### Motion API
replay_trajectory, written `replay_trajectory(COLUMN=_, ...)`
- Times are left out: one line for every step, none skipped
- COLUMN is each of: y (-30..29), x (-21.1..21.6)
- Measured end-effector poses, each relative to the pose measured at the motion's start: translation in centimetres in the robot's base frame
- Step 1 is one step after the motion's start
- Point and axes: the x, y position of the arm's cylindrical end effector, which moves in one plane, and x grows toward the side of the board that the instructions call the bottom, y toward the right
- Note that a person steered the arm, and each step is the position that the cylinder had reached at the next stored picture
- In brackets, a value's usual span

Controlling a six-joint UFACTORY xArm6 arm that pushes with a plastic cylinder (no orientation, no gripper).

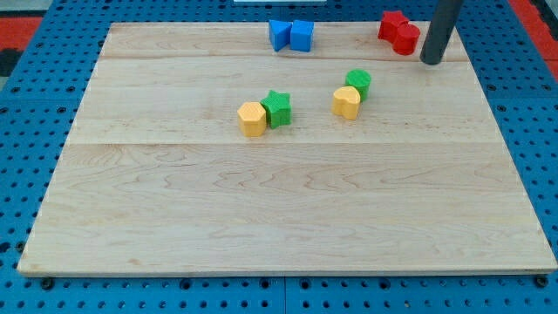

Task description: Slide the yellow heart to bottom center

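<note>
I have no jaws to open or close, only a dark rod whose end, my tip (430, 62), rests on the wooden bench (288, 218) near the view's top right corner. Just to its left sit two red blocks (398, 32), touching each other. The yellow heart (346, 102) lies right of centre in the upper half, touching a green round block (358, 83) behind it, and well apart from my tip. Left of it, a yellow hexagonal block (252, 119) touches a green star (277, 108). Two blue blocks (291, 35) sit together at the top edge.
</note>
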Motion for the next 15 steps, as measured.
replay_trajectory(y=-3.4, x=2.3)
replay_trajectory(y=-8.8, x=3.6)
replay_trajectory(y=-11.5, x=3.8)
replay_trajectory(y=-13.3, x=3.9)
replay_trajectory(y=-13.3, x=5.7)
replay_trajectory(y=-12.5, x=8.0)
replay_trajectory(y=-12.5, x=10.6)
replay_trajectory(y=-12.9, x=14.0)
replay_trajectory(y=-16.5, x=16.0)
replay_trajectory(y=-20.3, x=16.1)
replay_trajectory(y=-22.6, x=16.1)
replay_trajectory(y=-24.4, x=16.1)
replay_trajectory(y=-24.6, x=18.6)
replay_trajectory(y=-24.6, x=21.2)
replay_trajectory(y=-24.6, x=22.8)
